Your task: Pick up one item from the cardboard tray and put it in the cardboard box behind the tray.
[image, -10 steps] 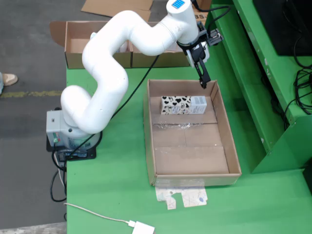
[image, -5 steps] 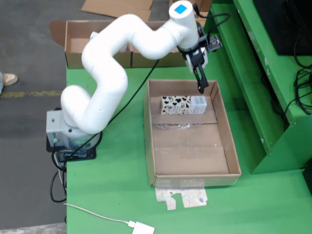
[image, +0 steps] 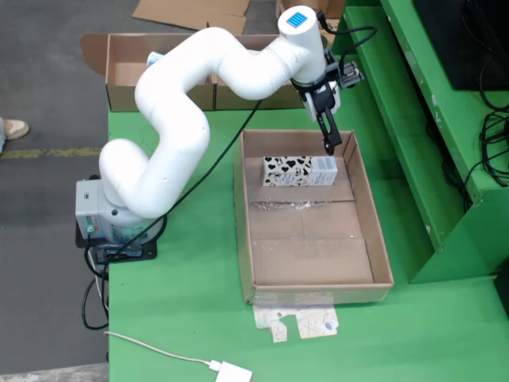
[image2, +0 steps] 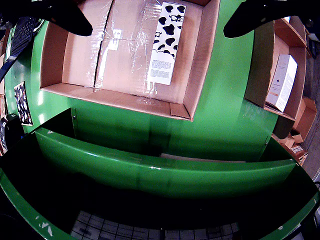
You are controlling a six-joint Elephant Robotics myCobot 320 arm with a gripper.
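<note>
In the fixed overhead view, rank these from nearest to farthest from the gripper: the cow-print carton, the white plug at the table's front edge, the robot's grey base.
1. Cow-print carton: just below the gripper, at the far end of the cardboard tray.
2. Robot's grey base: far off to the left, at the table's left edge.
3. White plug: bottom of the view, at the table's front edge.

A green table (image: 183,302) fills most of the fixed view, with a white plug and cord (image: 231,372) at its lower edge, a torn scrap of printed card (image: 298,321) nearby, black cables (image: 495,151) at right, and a shoe (image: 14,128) at far left.
</note>
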